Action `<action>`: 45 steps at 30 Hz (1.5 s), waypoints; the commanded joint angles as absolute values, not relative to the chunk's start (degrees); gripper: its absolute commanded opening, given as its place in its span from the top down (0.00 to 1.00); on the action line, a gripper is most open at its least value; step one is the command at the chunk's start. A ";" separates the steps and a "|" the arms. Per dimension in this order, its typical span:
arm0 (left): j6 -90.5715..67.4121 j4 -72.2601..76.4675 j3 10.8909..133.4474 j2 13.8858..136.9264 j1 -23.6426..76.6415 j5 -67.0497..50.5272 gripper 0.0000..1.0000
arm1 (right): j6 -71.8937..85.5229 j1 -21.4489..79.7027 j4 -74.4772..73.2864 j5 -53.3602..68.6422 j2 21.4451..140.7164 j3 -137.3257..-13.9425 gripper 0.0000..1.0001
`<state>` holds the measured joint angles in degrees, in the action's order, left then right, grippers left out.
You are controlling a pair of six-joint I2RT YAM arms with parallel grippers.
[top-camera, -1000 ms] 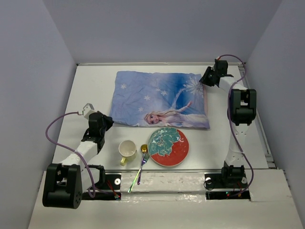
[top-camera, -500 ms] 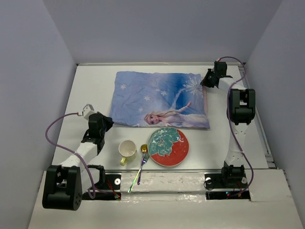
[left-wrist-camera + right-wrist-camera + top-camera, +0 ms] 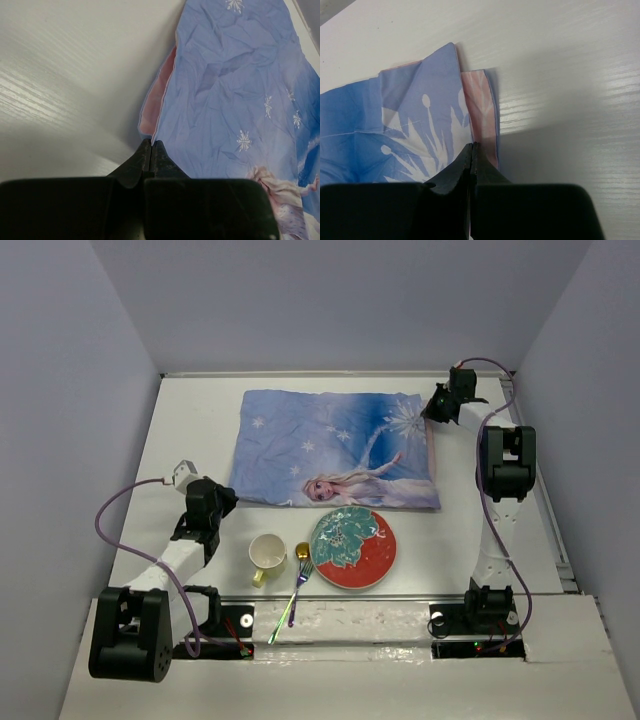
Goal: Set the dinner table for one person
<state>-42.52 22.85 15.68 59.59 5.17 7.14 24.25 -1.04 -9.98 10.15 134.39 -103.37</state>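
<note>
Right gripper (image 3: pixel 471 146) now at mat (image 3: pixel 405 120) corner

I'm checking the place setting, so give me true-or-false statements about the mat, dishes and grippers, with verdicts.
1. The plate sits in the middle of the mat. False: it lies on the table, in front of the mat's near edge.
2. The cup stands to the left of the plate. True.
3. Both grippers are open. False: the left gripper and the right gripper are both shut, each on a corner of the mat.
4. The spoon lies between the cup and the plate. True.
5. The cup lies on its side. False: it stands upright, its mouth facing up.
</note>
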 commanded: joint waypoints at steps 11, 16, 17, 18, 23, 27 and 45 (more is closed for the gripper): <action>-42.27 23.91 14.85 57.57 5.36 11.25 1.00 | 21.01 -0.79 -7.65 7.65 129.81 -104.85 1.00; -42.28 23.91 14.77 57.57 5.36 11.34 1.00 | 19.16 -0.79 -7.82 6.60 129.73 -105.64 1.00; -42.10 23.82 14.85 57.48 5.36 11.69 1.00 | 18.81 -0.79 -7.82 6.16 129.64 -105.56 1.00; -42.10 23.56 14.94 57.39 5.36 11.78 1.00 | 18.20 -0.79 -7.82 4.85 129.55 -105.56 1.00; -42.19 23.38 15.03 57.30 5.36 12.22 1.00 | 16.44 -0.79 -7.91 2.64 129.64 -106.08 1.00; -42.10 23.20 14.94 57.22 5.36 12.48 1.00 | 15.12 -0.79 -7.91 0.89 129.73 -106.96 1.00; -42.27 22.24 13.71 56.16 5.36 12.57 1.00 | 12.30 -0.79 -10.02 -1.41 132.72 -111.80 1.00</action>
